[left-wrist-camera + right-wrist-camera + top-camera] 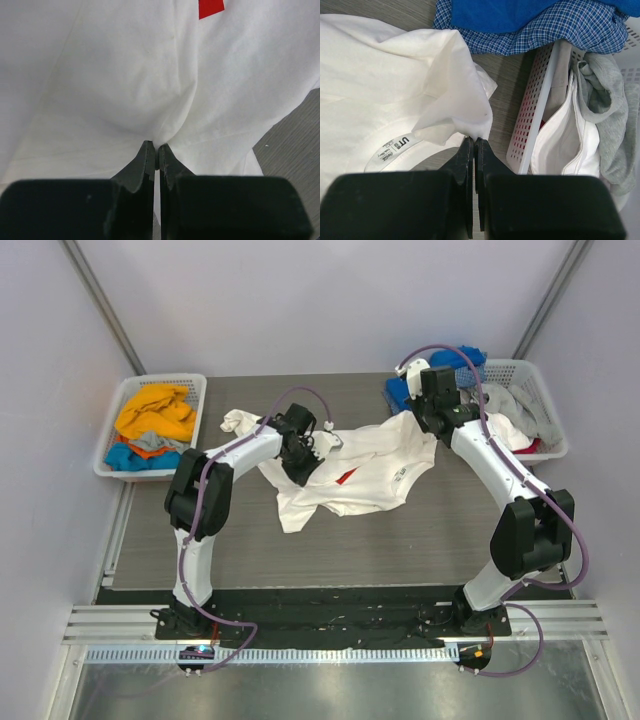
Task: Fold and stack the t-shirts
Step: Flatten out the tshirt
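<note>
At centre frame, your left hand (156, 146) and right hand (473, 140) are each pinched shut on the white t-shirt (365, 475) crumpled on the worktop (400, 550); this looks like the spreading step, so next draw them apart to flatten it.

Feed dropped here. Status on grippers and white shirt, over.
Left gripper shut on white t-shirt, mid-cloth. Right gripper shut on its edge near the collar. Shirt rumpled, unfolded on table. Basket close beside right gripper.
</note>
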Tool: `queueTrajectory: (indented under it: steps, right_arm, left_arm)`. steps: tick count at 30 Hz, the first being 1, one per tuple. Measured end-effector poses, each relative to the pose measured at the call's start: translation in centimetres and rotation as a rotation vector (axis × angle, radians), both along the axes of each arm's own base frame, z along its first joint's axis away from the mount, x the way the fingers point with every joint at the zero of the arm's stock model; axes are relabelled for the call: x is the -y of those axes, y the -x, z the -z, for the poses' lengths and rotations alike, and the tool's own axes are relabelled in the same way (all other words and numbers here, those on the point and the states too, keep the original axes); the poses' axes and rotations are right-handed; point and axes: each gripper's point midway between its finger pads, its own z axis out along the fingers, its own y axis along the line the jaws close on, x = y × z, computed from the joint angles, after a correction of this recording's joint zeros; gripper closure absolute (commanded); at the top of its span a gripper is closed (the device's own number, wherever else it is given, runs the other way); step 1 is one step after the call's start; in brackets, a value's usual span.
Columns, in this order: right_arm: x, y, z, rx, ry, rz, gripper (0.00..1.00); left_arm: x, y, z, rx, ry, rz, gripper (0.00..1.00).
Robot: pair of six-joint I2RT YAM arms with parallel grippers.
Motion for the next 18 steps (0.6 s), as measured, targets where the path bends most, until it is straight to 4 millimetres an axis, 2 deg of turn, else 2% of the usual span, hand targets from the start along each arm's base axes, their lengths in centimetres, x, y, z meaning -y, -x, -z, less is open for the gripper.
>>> queueTrajectory:
  steps: [1,9,12,15,18]
  right_arm:
    - [0.0,0.0,0.1,-0.001,0.000,0.000,0.99]
    - [0.0,0.1,0.2,-0.005,0.001,0.000,0.99]
    - [0.1,0.2,0.4,-0.008,0.002,0.002,0.99]
    - [0.2,0.3,-0.1,0.002,-0.001,0.008,0.99]
    - [0.3,0.6,-2.0,0.034,-0.016,0.021,0.99]
  left_arm:
    - [0.0,-0.1,-0.1,0.003,0.001,0.000,1.00]
    - [0.0,-0.8,-0.4,0.032,-0.009,-0.012,1.00]
    - [-0.4,-1.7,-0.9,0.079,-0.025,-0.044,1.00]
    - [-1.5,-3.1,-3.4,0.197,-0.047,-0.119,1.00]
    - [-3.0,-4.5,-8.1,0.363,-0.050,-0.204,1.00]
